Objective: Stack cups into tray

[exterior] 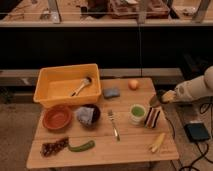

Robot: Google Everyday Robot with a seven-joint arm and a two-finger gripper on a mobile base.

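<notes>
Camera view: pale green cup (pixel 137 113) upright on table (pixel 125 146), right of centre, touching or just beside striped block (pixel 152 116); yellow tray (pixel 55 99) well apart, far left; gripper (pixel 157 99) over right table edge, whether spread or pressed together cannot be told. Risk: careless descent tips cup or block
</notes>
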